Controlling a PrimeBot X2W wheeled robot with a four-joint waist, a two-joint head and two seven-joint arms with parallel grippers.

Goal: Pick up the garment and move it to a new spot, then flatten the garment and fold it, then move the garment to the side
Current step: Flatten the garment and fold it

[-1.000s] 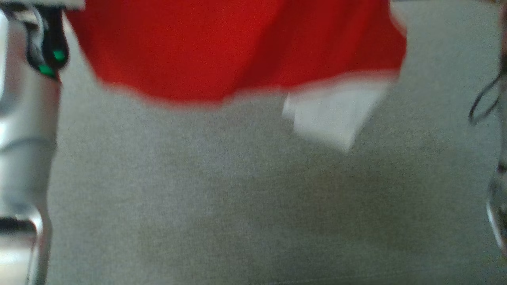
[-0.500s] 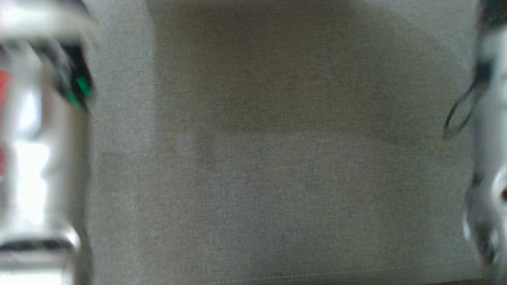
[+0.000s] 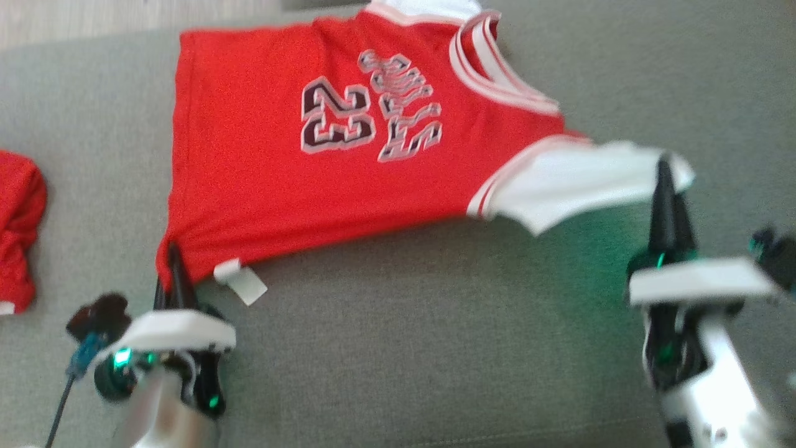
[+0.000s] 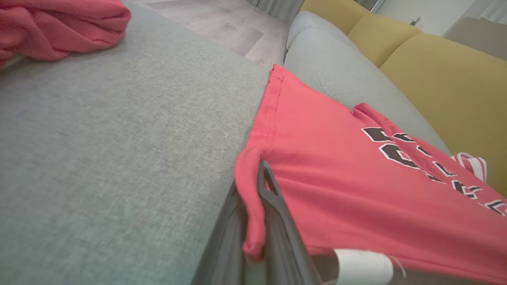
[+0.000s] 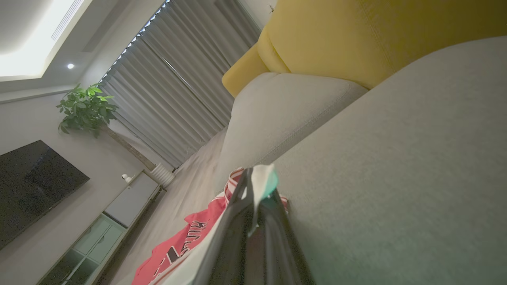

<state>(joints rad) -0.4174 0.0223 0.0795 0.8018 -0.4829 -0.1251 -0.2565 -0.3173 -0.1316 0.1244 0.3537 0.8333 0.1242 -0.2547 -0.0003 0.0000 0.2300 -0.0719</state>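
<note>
Red jersey (image 3: pixel 323 162) lies spread print-up on the grey sofa seat (image 3: pixel 404 348), toward the seat's far edge. Left hand (image 3: pixel 173 252) is clenched on the hem corner; right hand (image 3: pixel 662 168) is clenched on the white sleeve (image 3: pixel 578 180) tip, which looks lifted off the seat. Likely the flattening step. To do it well: draw both corners apart evenly, low over the seat, take out the sag along the near side, and lay the sleeve flat before letting go. Stay clear of the other red garment (image 3: pixel 18 230) at the seat's left end.
</note>
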